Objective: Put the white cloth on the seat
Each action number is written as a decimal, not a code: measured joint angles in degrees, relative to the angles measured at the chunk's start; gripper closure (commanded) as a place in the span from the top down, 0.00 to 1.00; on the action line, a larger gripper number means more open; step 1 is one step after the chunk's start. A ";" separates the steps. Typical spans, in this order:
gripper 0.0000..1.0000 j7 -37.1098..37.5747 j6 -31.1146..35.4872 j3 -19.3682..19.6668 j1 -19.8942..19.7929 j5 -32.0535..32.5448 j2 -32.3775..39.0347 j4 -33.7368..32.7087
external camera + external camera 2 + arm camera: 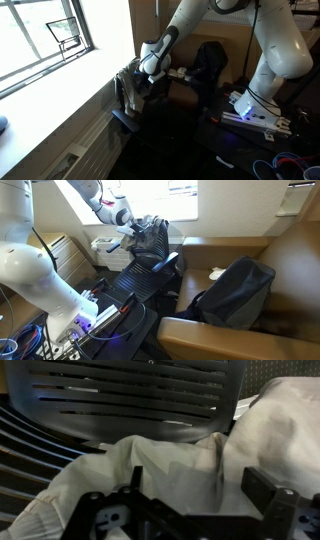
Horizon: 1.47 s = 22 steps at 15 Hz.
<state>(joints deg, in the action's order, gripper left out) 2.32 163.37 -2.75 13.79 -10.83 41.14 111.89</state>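
The white cloth [200,465] lies bunched right below my gripper [200,495], and one raised fold stands between the two fingers. The fingers are spread apart and are not clamped on it. A dark slatted chair surface [130,400] lies just beyond the cloth. In both exterior views the gripper [150,68] [127,222] is at the top of the black chair by the window wall. The cloth [128,90] [147,229] hangs over the chair's back there. The black slatted seat [135,280] stretches out below it.
A dark backpack [235,290] [210,62] sits on the tan leather seat beside the chair. The robot base [250,105] [90,315] with cables stands close to the chair. The window sill and wall [60,95] run along the chair's far side.
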 measured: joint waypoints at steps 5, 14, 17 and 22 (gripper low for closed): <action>1.00 4.23 1.58 1.84 0.92 3.79 0.48 -0.28; 0.38 14.81 6.31 18.05 13.12 12.37 6.68 -2.89; 0.18 14.95 6.57 18.65 13.46 12.38 7.50 -4.10; 0.00 14.95 6.62 18.64 13.39 12.38 7.76 -5.33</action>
<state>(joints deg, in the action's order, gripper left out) 17.27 169.99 15.88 27.18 1.55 48.89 106.56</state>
